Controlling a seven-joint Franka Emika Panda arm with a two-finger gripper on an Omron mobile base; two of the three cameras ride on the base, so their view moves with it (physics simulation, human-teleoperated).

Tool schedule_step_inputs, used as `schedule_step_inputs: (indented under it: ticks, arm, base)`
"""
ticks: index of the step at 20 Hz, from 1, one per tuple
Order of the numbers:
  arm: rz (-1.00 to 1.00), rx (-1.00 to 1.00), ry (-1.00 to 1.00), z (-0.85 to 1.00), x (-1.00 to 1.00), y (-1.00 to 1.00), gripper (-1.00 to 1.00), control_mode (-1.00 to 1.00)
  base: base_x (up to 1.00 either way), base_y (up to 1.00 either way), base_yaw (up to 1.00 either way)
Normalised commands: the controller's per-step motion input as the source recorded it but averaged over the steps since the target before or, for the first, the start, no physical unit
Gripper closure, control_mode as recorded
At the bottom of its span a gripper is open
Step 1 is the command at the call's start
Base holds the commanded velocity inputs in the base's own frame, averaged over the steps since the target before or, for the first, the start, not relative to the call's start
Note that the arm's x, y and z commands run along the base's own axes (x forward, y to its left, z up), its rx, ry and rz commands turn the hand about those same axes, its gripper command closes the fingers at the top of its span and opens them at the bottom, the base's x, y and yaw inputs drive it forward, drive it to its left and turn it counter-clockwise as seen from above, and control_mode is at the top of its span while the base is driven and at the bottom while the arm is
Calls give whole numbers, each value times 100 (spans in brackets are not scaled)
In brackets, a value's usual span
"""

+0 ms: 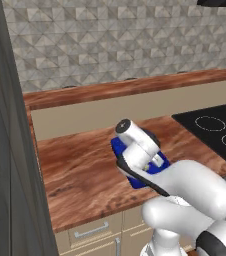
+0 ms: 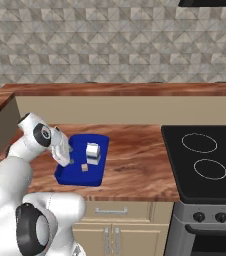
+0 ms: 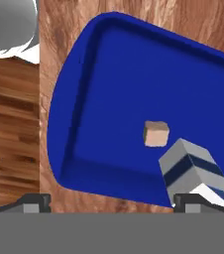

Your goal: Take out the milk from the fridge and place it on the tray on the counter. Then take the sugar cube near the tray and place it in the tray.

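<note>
The blue tray (image 2: 79,176) lies on the wood-grain counter (image 2: 135,160). Inside it stands the milk (image 2: 92,153), a white carton with a blue band, upright near the middle. The sugar cube (image 2: 85,168) rests on the tray floor just in front of the carton. My gripper (image 2: 70,161) hovers over the tray's left part, open, with nothing between its fingers. The hand view looks down on the tray (image 3: 109,89), the sugar cube (image 3: 156,134) and the milk (image 3: 193,168), with my gripper (image 3: 115,201) spread wide at the bottom. In the left base view my hand covers most of the tray (image 1: 116,147).
The black stovetop (image 2: 205,155) borders the counter on the right. A raised wooden ledge (image 2: 125,90) and tiled wall run behind. The tall grey fridge side (image 1: 5,150) stands at the far left. Beige drawers with metal handles (image 2: 109,211) sit below the counter edge.
</note>
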Motion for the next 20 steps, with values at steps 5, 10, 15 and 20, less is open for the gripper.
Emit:
schedule_step_inputs:
  ticks: [5,10,15,20]
  arm:
    - [4,0,0,100,-75,-5,-100,-100]
    - [13,2,0,100,-88,-11,-100,-100]
    - [20,8,0,90,-71,-31,-100,-100]
    - [22,9,-4,83,-60,-33,-100,-100]
  base:
    - [0,0,0]
    - [0,0,0]
    - [0,0,0]
    - [0,0,0]
